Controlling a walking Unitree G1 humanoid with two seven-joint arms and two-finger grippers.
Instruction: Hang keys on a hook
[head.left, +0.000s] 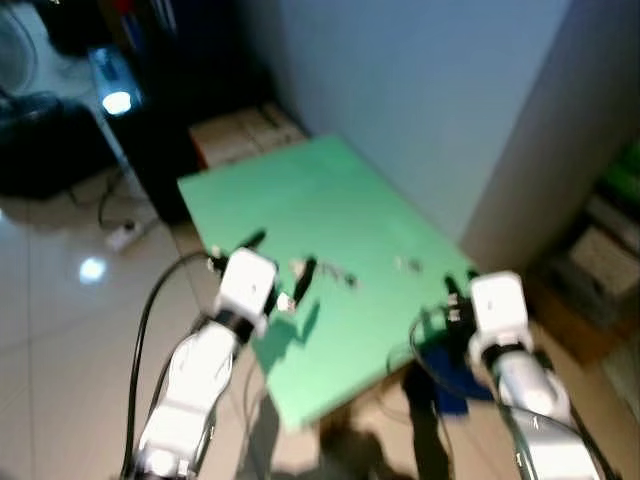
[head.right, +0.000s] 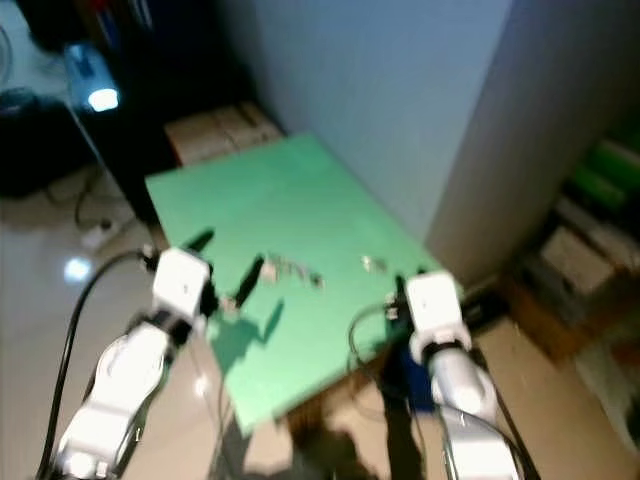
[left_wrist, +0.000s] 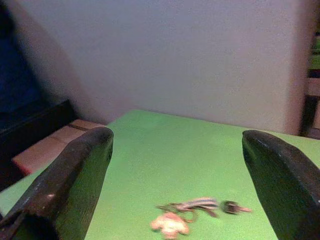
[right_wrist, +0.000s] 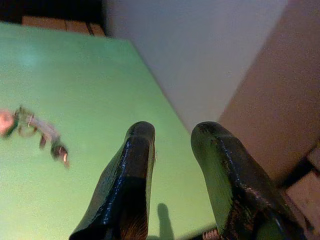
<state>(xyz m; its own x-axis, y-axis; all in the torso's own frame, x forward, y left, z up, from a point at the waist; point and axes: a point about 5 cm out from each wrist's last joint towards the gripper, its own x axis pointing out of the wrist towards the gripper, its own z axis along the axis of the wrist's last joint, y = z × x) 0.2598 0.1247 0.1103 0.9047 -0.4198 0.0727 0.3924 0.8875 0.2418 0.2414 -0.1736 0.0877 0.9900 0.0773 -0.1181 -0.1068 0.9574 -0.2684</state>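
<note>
A bunch of keys (head.left: 335, 275) with a small pinkish tag lies near the middle of the green table (head.left: 330, 190); it also appears as the keys (left_wrist: 195, 212) in the left wrist view. My left gripper (head.left: 282, 255) hovers over the table's near left part, just short of the keys, open wide with nothing between its fingers (left_wrist: 75, 170). My right gripper (right_wrist: 172, 137) is at the table's near right edge, its fingers a narrow gap apart and empty, with the keys (right_wrist: 37, 130) off to its side. The views are blurred.
A small metallic thing (head.left: 408, 265) lies on the table to the right of the keys. Cardboard boxes (head.left: 245, 130) and a dark cabinet (head.left: 165, 110) stand beyond the far corner. A blue-grey wall (head.left: 420, 90) runs along the table's far side. Shelving (head.left: 610, 250) is at right.
</note>
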